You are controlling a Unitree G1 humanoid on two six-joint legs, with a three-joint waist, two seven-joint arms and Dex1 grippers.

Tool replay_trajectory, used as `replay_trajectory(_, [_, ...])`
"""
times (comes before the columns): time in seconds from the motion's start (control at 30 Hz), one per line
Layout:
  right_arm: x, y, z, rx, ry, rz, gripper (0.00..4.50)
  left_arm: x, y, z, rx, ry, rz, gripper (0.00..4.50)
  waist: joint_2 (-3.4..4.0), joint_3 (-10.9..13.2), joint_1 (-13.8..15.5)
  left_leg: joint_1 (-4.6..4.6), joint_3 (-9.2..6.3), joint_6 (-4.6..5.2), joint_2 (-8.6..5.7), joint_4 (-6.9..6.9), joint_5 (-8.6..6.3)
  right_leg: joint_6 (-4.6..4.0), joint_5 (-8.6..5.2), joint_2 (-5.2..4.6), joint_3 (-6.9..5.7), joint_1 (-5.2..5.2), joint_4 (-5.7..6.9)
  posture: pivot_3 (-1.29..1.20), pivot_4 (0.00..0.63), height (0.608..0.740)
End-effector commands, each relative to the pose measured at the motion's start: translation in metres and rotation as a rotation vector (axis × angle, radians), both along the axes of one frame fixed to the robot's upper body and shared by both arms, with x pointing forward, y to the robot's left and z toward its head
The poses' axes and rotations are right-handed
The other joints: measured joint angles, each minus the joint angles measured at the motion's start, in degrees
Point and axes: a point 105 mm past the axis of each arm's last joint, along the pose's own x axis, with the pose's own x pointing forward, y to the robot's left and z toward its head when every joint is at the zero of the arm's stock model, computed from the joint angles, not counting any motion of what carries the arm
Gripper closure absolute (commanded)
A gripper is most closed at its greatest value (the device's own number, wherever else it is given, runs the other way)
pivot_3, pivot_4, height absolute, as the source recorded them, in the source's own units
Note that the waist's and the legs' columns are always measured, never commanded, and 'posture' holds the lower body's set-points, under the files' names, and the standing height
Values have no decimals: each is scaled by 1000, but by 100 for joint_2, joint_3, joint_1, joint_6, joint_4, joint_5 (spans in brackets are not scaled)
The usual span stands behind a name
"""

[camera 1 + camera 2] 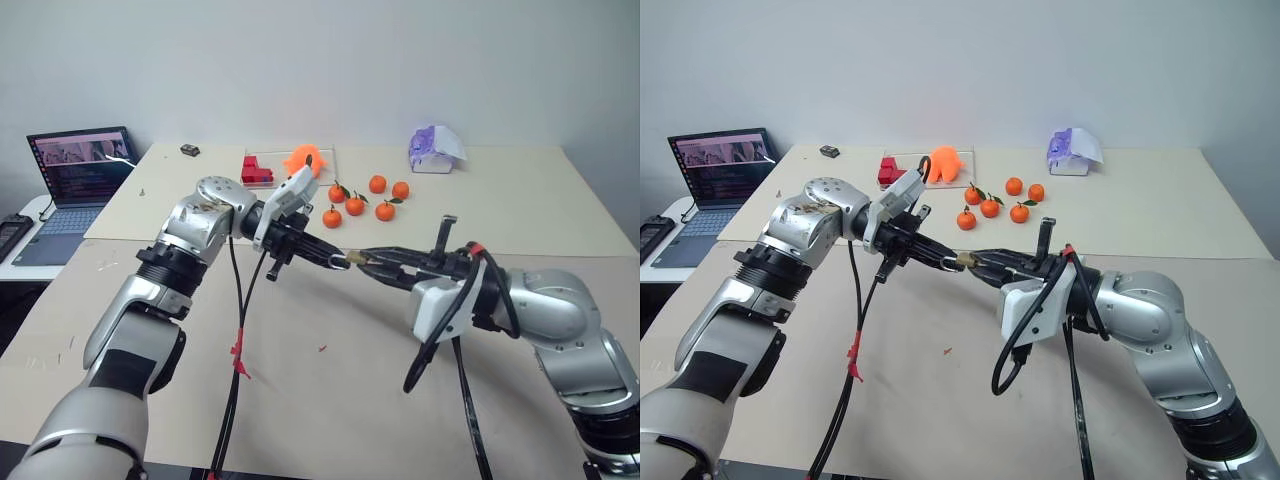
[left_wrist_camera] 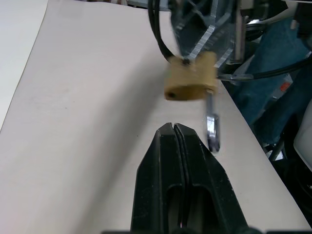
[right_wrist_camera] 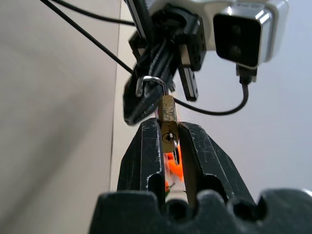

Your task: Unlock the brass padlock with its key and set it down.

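the right gripper has its two black fingers clamped on the brass padlock, pinching its flat sides, so the little block stands between the pads with its keyhole end toward the wrist and its silvery shackle pointing away, toward the other arm. in the right wrist view the free leg of the shackle looks lifted out of the body, so it reads as already sprung, though this is a judgement. the key appears as a small silvery sliver at the keyhole, too small to say how deep it sits. the left gripper is pressed shut on nothing, its tips just short of the padlock and a little to one side. from the head camera the two grippers meet nose to nose in mid-air above the table, the padlock's long axis running roughly along the line between them. the right arm alone carries it. below lies bare tabletop with open room; the oranges and the near edge are well apart, so lowering it straight down looks unobstructed.
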Motion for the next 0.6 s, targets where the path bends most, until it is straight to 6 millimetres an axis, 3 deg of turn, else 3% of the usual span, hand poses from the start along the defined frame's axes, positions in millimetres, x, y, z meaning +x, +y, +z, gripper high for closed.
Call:
replay_trajectory(0.03, [0,-2,14,6,-89,0,4338,5,4,13,-29,-56,20,4458,-1,0,-1,-1,0,0,0,0,0,0,0,0,0,0,0,0,150,702])
replay_trajectory(0.27, [-1,2,8,-2,-79,35,4338,15,17,23,-38,-77,93,4458,-3,2,-3,-2,0,0,0,0,0,1,-1,0,0,0,1,0,150,702])
replay_trajectory(0.47, [-2,1,10,1,-76,51,4338,18,24,10,-4,-88,153,4458,-2,1,0,-2,0,0,0,0,0,-1,1,-1,0,0,1,0,150,702])
replay_trajectory(0.6, [-3,0,5,-11,-57,61,4338,11,32,3,6,-56,156,3354,-2,1,-19,-1,0,0,0,-1,0,-2,1,-2,0,1,1,0,150,702])
